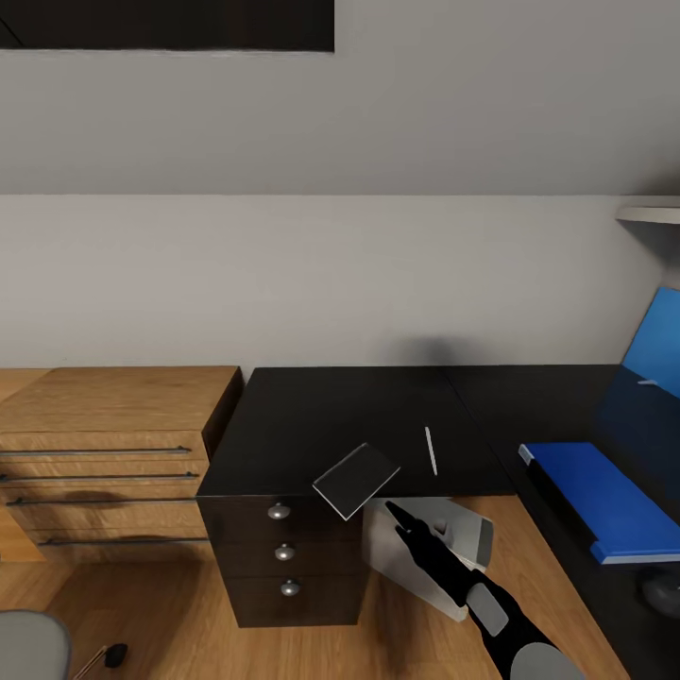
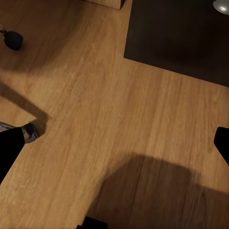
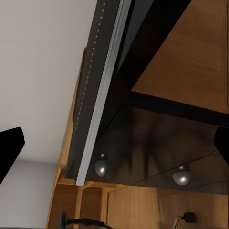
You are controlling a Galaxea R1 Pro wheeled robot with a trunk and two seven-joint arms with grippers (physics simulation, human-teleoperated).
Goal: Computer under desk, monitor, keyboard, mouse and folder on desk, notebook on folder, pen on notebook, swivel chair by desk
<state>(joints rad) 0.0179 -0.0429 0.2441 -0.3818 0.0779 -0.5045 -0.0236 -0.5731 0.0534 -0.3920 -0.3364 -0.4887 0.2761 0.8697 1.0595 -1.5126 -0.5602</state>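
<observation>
Right gripper (image 1: 392, 511) reaches up beside the notebook (image 1: 356, 480), which tilts half off the front edge of the black surface (image 1: 312, 416). Whether the fingers (image 3: 8, 149) grip it: cannot tell; in the wrist view they sit wide apart. Left fingers (image 2: 9, 148) apart over bare wood floor (image 2: 95, 109). Pen (image 1: 431, 450) lies nearby; blue folder (image 1: 604, 496) on the right wing.

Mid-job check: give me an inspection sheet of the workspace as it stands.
Surface: black desk, L-shaped.
Job's things: notebook tilted, overhanging the front edge; pen flat on desk; folder on right wing; computer under desk.
Clutter: nothing seen.
Grippers: right pincer open by notebook; left pincer open above floor.
Cables: nothing seen.
Surroundings: wooden drawer chest, grey wall.
</observation>
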